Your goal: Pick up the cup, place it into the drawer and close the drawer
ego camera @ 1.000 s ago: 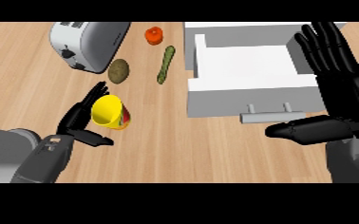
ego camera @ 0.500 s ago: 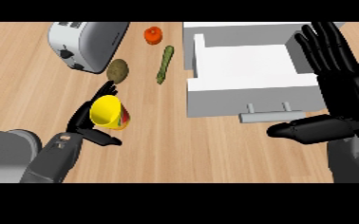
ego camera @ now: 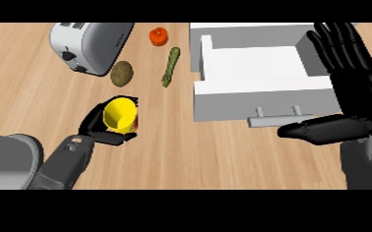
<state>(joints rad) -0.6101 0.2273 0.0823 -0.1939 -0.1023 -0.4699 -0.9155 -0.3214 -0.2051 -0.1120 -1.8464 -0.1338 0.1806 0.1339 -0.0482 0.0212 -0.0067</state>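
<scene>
A yellow cup [ego camera: 120, 114] with a reddish patch on its side stands on the wooden counter at the lower left, its mouth facing up. My left hand [ego camera: 97, 126] has fingers and thumb curled round the cup. The white drawer [ego camera: 254, 76] stands pulled open at the upper right, with nothing inside and its handle [ego camera: 276, 119] facing me. My right hand [ego camera: 341, 64] rests open at the right edge, fingers up beside the drawer, thumb stretched out below the handle.
A silver toaster [ego camera: 88, 43] stands at the upper left. A brown potato [ego camera: 121, 73], a green cucumber [ego camera: 170, 66] and a small red-orange vegetable [ego camera: 158, 36] lie between the toaster and the drawer.
My left hand has closed round the cup, and the cup has shifted slightly toward the drawer. The right hand has not moved.
</scene>
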